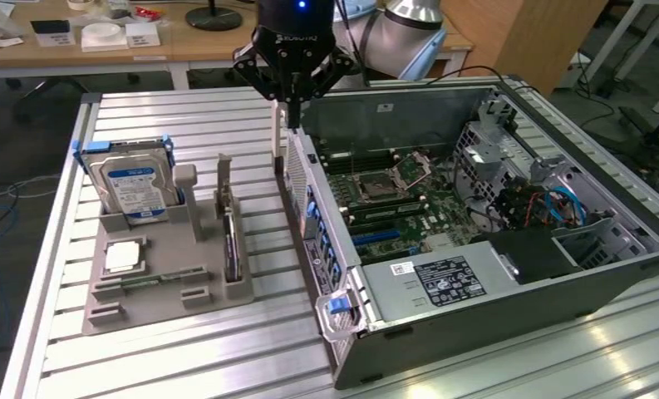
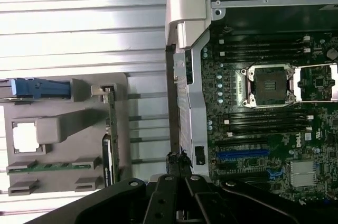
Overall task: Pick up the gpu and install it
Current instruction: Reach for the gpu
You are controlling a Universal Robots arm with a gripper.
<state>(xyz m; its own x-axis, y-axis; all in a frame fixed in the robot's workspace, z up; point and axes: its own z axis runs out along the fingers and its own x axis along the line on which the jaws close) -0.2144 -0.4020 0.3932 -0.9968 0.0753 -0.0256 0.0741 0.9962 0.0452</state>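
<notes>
Gripper (image 1: 293, 105), fingertips pinched together and empty, hangs at the exterior view's top centre; the gpu (image 1: 232, 241) stands on edge lower left, long axis running down the frame

Ext. cam high, oblique; wrist cam looks down, seemingly nearer; both share case (image 1: 507, 326) (image 2: 185, 15).

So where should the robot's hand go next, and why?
Probably sideways toward the exterior view's left, until the gripper hangs over the gpu. The gpu stands on edge in the gray holder, untouched, while the shut fingers hold nothing and hover above the wall of the computer case.
</notes>
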